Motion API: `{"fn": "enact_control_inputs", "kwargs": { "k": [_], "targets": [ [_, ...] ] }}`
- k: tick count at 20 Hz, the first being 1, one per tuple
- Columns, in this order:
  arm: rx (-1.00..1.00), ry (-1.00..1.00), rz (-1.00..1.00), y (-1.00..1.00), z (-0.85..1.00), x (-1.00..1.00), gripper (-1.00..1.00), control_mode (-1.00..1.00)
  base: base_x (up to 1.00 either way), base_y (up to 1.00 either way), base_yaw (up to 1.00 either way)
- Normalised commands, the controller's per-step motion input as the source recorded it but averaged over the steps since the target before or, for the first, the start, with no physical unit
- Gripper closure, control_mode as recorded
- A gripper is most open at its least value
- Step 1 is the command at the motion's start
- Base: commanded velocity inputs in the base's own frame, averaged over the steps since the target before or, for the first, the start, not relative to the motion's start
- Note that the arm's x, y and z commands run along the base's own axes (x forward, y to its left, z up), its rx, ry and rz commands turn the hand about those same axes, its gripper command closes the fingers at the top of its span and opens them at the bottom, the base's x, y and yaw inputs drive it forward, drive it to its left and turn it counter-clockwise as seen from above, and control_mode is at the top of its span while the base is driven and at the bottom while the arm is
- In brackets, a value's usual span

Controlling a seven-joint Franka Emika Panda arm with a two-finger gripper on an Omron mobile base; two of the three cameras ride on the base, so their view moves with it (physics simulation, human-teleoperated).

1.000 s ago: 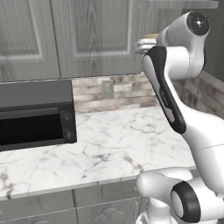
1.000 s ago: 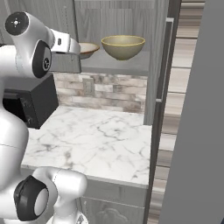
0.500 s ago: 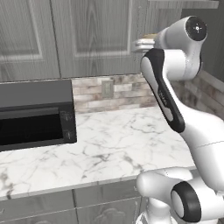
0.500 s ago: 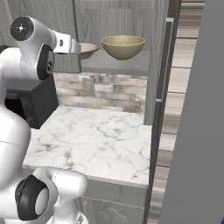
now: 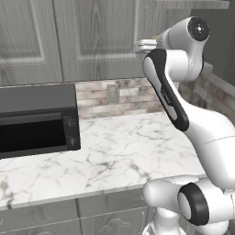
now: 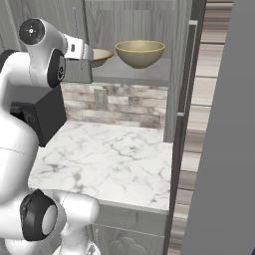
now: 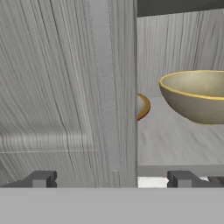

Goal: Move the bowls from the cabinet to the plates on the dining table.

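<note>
Below me, a white grey-veined marble counter (image 5: 119, 151) carries a black microwave (image 5: 36, 120) at my left. Behind it runs a stone-tile backsplash (image 6: 124, 102) with a grey wall outlet (image 5: 112, 93) set into it.

Even, soft rendered light; sharp, no glare.

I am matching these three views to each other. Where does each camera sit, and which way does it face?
Left base view: behind the arm's left, facing the marble counter and microwave; the arm rises at right.
Right base view: behind its right, facing the open cabinet with two bowls; the arm rises at left.
Hand view: on the hand, facing the cabinet door edge; open fingers below.
Right base and hand views share the bowls.
</note>
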Motion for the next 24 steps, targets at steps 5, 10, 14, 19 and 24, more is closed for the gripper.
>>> {"fn": "enact_control_inputs", "kwargs": {
  "k": [5,10,14,19,24],
  "targets": [
    [0.00,0.01,0.00,0.07,0.00,0.25,-1.00,-1.00,0.00,0.00,0.00],
    [0.01,0.01,0.00,0.01,0.00,0.23,-1.00,-1.00,0.00,0.00,0.00],
    [0.01,0.00,0.00,0.00,0.00,0.20,-1.00,-1.00,0.00,0.00,0.00],
    [0.00,0.00,0.00,0.00,0.00,0.21,-1.00,-1.00,0.00,0.00,0.00],
    [0.01,0.00,0.00,0.00,-0.01,0.19,-1.00,-1.00,0.00,0.00,0.00]
  ]
}}
